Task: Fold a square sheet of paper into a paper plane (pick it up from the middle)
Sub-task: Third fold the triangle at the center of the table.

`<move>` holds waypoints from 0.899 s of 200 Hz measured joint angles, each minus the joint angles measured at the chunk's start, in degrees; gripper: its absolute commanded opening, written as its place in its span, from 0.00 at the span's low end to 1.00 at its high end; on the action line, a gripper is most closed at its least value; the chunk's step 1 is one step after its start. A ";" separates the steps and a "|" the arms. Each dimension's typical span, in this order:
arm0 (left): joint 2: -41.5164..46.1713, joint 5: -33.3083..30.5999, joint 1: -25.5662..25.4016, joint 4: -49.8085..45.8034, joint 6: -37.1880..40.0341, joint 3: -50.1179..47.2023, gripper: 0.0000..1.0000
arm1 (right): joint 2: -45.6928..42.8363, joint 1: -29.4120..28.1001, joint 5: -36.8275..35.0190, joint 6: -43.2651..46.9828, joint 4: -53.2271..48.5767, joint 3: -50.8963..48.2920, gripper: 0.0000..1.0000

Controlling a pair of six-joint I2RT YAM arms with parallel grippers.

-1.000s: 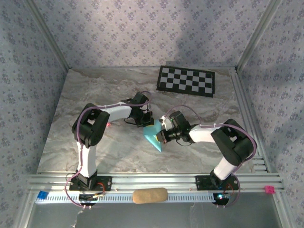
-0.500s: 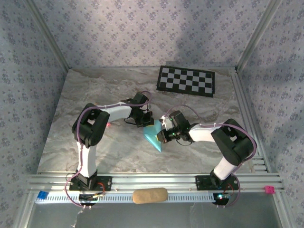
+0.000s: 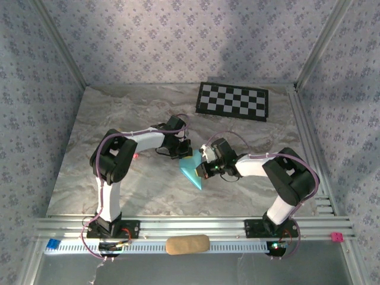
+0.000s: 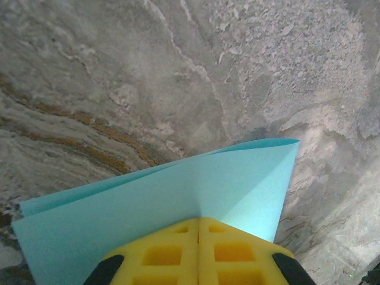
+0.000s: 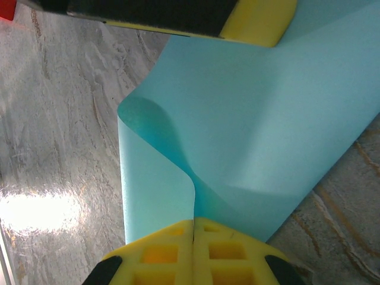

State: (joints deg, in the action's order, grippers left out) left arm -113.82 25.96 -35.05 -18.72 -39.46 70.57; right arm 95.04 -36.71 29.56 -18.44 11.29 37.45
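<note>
The square sheet of paper (image 3: 193,169) is light blue and hangs bent between both grippers over the middle of the marble table. My left gripper (image 3: 185,153) is shut on its far edge; in the left wrist view the yellow fingers (image 4: 160,255) pinch the sheet of paper (image 4: 178,193), which folds over itself. My right gripper (image 3: 205,168) is shut on the sheet's right edge; in the right wrist view the yellow fingertips (image 5: 228,249) clamp the curled paper (image 5: 255,124), with the left gripper's yellow finger (image 5: 255,21) at the top.
A black-and-white checkerboard mat (image 3: 233,101) lies at the back right of the table. A small pink thing (image 3: 136,155) lies by the left arm's elbow. A tan pad (image 3: 187,244) rests on the front rail between the arm bases.
</note>
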 measured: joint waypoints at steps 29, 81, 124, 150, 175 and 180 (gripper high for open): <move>0.00 0.00 0.00 0.00 0.00 0.02 0.08 | 0.13 -0.02 0.00 0.00 -0.02 0.20 0.00; 0.00 -0.02 -0.02 0.00 0.00 0.00 0.08 | 0.15 -0.02 0.07 -0.02 -0.07 0.22 0.00; 0.00 -0.02 -0.02 0.00 0.00 0.00 0.08 | 0.17 -0.02 0.26 -0.02 -0.59 0.22 0.00; 0.00 -0.02 -0.02 0.00 0.00 0.00 0.08 | 0.17 -0.07 0.35 -0.02 -0.72 0.22 0.00; 0.00 -0.07 -0.11 0.00 0.00 0.02 0.08 | 0.17 -0.17 0.42 -0.02 -0.83 0.22 0.00; 0.00 -0.09 -0.13 0.02 0.00 0.02 0.08 | 0.17 -0.17 0.42 -0.02 -0.85 0.22 0.00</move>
State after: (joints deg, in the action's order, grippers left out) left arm -113.82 25.87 -35.18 -18.70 -39.46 70.59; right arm 95.22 -36.88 29.98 -18.46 10.44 37.67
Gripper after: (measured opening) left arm 0.083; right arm 0.051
